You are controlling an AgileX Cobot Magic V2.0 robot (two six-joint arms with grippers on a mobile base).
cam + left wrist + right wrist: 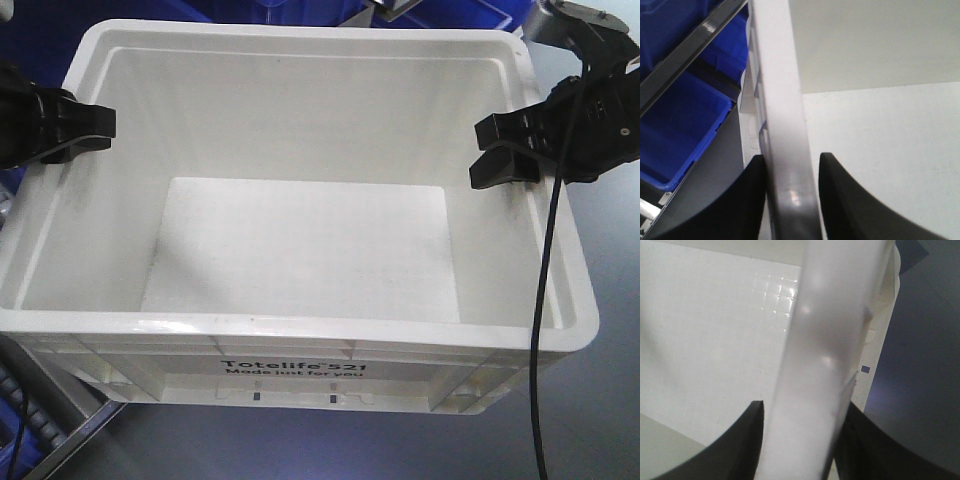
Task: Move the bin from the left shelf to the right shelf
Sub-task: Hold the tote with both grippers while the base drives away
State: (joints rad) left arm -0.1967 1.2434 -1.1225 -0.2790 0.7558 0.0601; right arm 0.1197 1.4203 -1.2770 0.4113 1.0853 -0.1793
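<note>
The bin [300, 240] is a large white crate that fills the front view, empty, with the black "Totelife 521" print on its near side. My left gripper [98, 132] straddles the bin's left rim [780, 100], one finger outside and one inside, and is shut on it [790, 160]. My right gripper [485, 152] clamps the right rim [830, 330] the same way, with both black fingers pressed against the wall [802, 407].
Blue plastic bins [300, 10] stand behind the crate and below to its left [675, 125], behind a grey shelf rail [690, 50]. A roller rack [30, 420] shows at the lower left. A black cable [540, 330] hangs from the right arm over the crate's right corner.
</note>
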